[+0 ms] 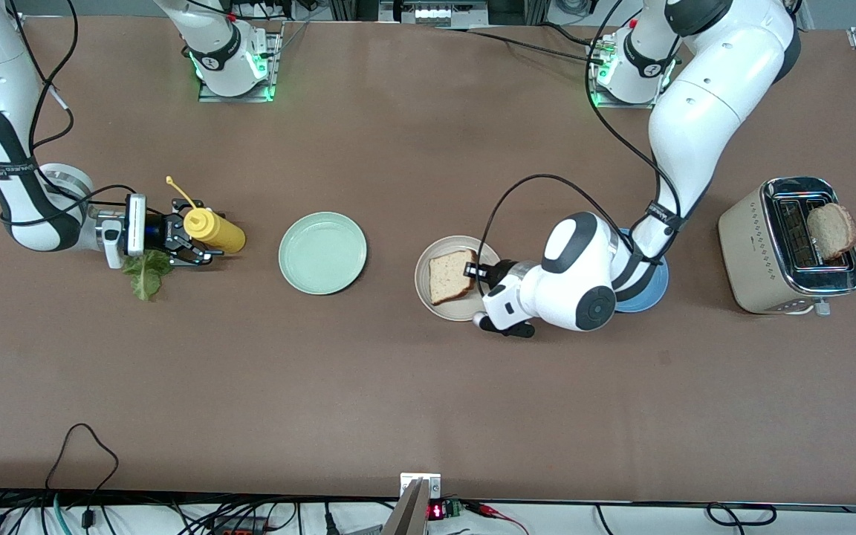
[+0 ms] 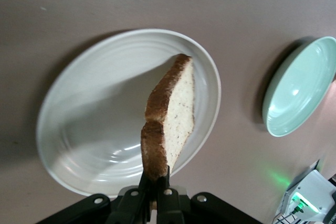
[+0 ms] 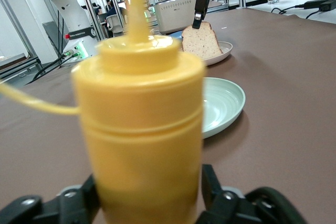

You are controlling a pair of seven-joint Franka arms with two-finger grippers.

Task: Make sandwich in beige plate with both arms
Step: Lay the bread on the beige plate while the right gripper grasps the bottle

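On the table (image 1: 413, 386), the beige plate (image 1: 428, 293) is the landmark. Over it, the left hand (image 1: 475, 272) is clamped on a bread slice (image 1: 450, 276), held on edge for lowering. Well toward the right arm's end, the right hand (image 1: 194, 249) straddles a mustard bottle (image 1: 214, 229), fingers apart.

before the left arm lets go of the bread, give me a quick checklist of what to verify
1. Left gripper shut on bread slice: ok.
2. Slice over the beige plate: ok.
3. Slice lying flat: not ok, it stands on edge.
4. Right gripper around the mustard bottle, well away from the plate: ok.
5. Lettuce leaf on the table, not yet used: ok.
6. Second slice in the toaster: ok.
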